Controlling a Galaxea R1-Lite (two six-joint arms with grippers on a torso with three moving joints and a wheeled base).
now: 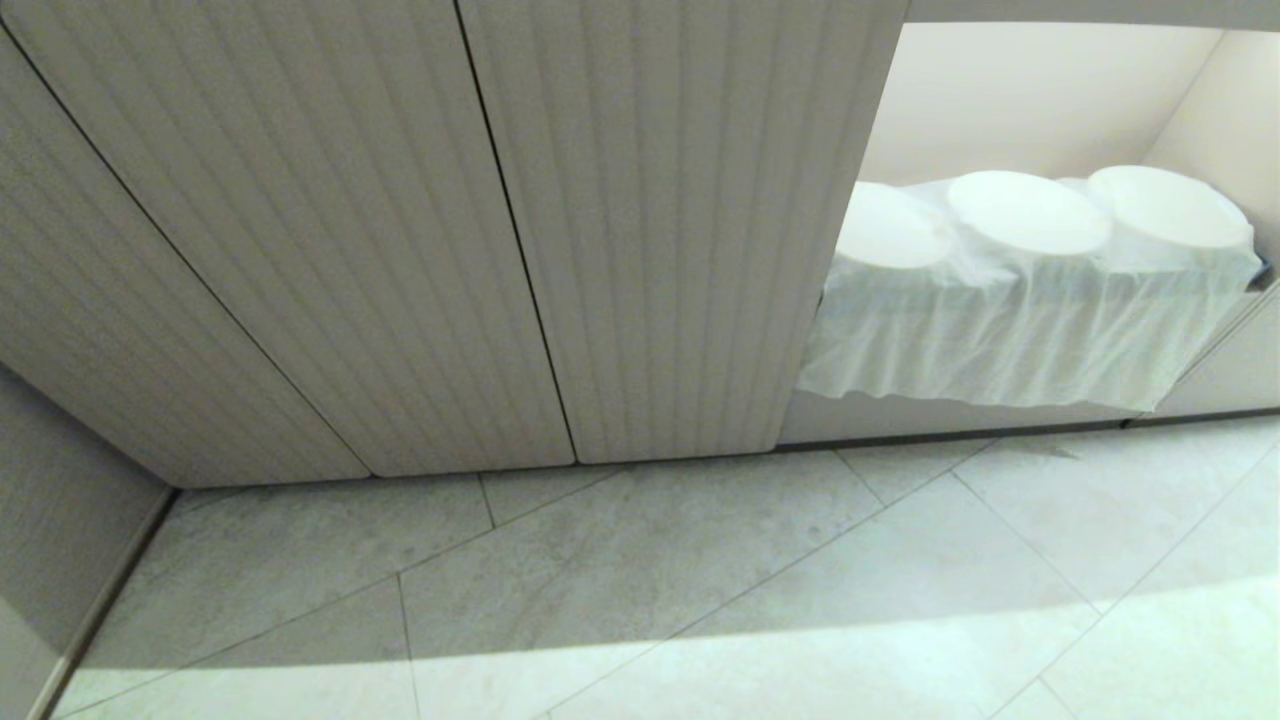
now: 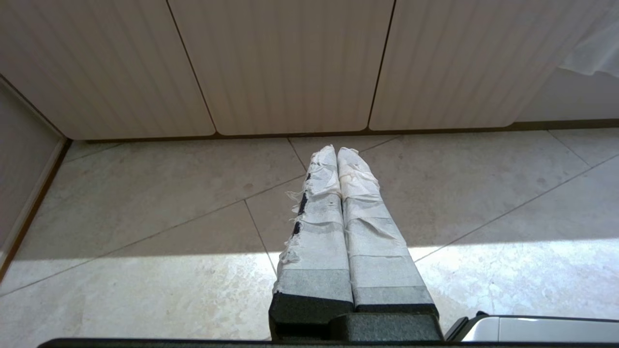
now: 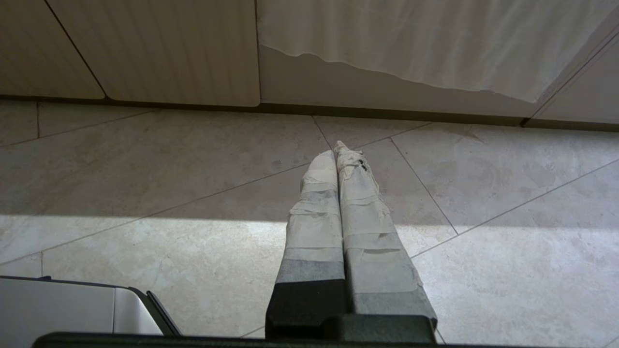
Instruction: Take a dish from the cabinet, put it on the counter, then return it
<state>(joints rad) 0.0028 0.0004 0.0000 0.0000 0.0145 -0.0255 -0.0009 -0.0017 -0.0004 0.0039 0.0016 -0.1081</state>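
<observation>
Cabinet [image 1: 400,230]: low, pale beige ribbed doors, all seen shut; nothing of its interior is shown, so the dish cannot be located inside it.

Niche [image 1: 1040,90]: doorless, bright cream, just to the right of the cabinet doors. Three white round dishes [image 1: 1030,212] are contained in it, set side by side in a row on a thin white cloth [image 1: 1010,330] whose front edge is draped down over the shelf lip.

Floor [image 1: 700,590]: grey stone tiles, crossed by a band of sunlight.

Left gripper [image 2: 337,153]: held low above the floor before the cabinet doors; tape-wrapped fingers pressed together, nothing between them.

Right gripper [image 3: 337,151]: held likewise above the floor, below the draped cloth; fingers pressed together, empty.
</observation>
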